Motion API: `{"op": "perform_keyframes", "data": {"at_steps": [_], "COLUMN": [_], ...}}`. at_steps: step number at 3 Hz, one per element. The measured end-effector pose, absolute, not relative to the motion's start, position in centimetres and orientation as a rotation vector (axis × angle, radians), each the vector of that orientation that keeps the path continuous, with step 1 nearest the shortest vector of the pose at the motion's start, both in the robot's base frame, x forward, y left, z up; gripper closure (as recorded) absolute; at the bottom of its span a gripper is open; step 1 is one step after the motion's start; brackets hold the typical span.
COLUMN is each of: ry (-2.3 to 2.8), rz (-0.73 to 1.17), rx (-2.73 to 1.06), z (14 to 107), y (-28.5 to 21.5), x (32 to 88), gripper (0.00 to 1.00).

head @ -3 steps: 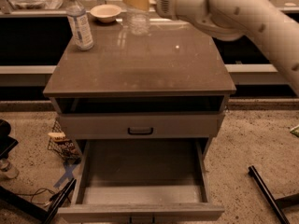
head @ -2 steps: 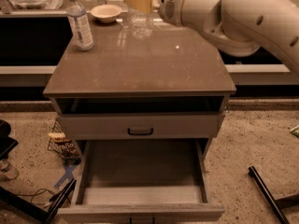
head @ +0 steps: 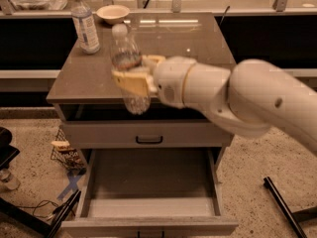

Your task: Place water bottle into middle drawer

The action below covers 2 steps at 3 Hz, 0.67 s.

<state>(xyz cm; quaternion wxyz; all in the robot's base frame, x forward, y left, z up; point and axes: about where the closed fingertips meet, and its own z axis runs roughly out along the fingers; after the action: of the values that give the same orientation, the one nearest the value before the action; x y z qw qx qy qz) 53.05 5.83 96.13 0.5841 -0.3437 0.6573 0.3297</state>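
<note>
Gripper (head: 137, 74) clamped on bottle (head: 125, 51); has swung from table (head: 198, 48) rear to front edge. Bottle airborne, near upright, above open drawer (head: 148, 180). Your pick looks done; lowering remains.

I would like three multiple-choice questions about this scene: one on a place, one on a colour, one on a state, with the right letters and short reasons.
1. Where is the water bottle? A) on the floor B) in the claw, above the middle drawer C) inside that drawer
2. What colour is the handle of the upper drawer? A) red B) yellow C) black
3. The middle drawer is: A) pulled out B) shut C) removed
Key: 1 B, the claw grips its body before the cabinet; 2 C, it looks black on the grey front; 3 A, its floor shows.
</note>
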Motion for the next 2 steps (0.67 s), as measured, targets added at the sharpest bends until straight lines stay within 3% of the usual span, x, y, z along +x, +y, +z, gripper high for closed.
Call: {"op": "perform_keyframes", "data": {"at_steps": [1,2], "ry": [1.559,1.581], "rz": [0.785,0.742], "rx": [-0.836,-0.752], "z": [86.6,79.8], "y": [-1.9,-12.7], "x": [48.0,47.4], "gripper": [1.00,1.00]}}
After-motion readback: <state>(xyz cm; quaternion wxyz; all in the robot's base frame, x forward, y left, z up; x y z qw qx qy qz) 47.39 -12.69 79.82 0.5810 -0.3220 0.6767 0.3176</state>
